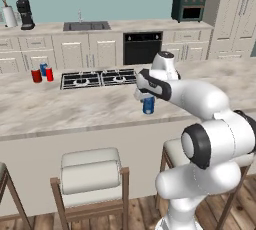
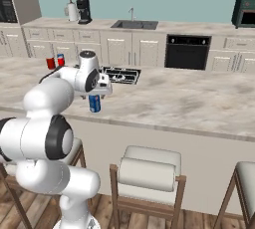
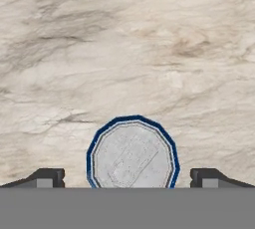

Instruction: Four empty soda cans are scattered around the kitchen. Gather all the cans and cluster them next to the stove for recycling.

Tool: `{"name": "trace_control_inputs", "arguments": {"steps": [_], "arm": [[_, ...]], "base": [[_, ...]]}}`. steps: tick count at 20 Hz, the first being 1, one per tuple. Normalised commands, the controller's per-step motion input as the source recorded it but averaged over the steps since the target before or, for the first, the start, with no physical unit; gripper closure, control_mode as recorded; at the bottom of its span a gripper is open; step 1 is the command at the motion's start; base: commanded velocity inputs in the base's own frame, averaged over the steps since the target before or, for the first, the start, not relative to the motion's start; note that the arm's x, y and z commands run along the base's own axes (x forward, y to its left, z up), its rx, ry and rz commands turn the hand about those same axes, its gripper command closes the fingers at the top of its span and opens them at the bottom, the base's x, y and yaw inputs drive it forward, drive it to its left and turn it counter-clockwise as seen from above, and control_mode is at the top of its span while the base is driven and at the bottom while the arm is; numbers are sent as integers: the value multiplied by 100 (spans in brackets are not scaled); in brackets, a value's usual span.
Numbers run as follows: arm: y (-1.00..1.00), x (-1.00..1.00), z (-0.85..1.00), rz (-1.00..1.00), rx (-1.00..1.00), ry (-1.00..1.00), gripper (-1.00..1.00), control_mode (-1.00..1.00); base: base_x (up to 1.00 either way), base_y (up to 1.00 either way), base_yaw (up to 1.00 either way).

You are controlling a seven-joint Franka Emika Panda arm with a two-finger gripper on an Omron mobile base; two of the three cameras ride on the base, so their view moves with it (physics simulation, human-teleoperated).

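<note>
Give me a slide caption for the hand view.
Open gripper poised straight above an upright blue soda can on the marble counter.

Teal wall (image 1: 125,1) running behind cream shaker cabinets (image 1: 90,49); black built-in oven (image 1: 142,46) sitting at twelve o'clock; cushioned wooden stools (image 1: 92,181) standing on plank floor (image 1: 135,214) at six o'clock.

Counter (image 1: 75,109) is beige marble with brownish-grey veining. The soda can (image 3: 132,153) nearest the arm is blue with a silvery top. Over by the black stove (image 1: 100,79) sit two red cans (image 1: 36,76) and a blue one (image 1: 43,68). Walls are teal, cabinets cream.
</note>
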Motion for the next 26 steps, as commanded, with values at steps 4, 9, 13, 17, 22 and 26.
{"name": "trace_control_inputs", "arguments": {"steps": [4,9,13,17,22,26], "arm": [[3,9,-10,3,0,0,-100,-100],[0,1,-4,2,0,0,-100,-100],[0,0,-4,1,0,1,-100,-100],[3,2,-6,2,0,0,100,-100],[2,0,-7,3,0,2,100,-100],[0,0,-4,4,0,0,100,-100]], "base": [[0,0,0],[0,0,0],[0,0,0],[0,0,0],[0,0,0],[0,0,0]]}}
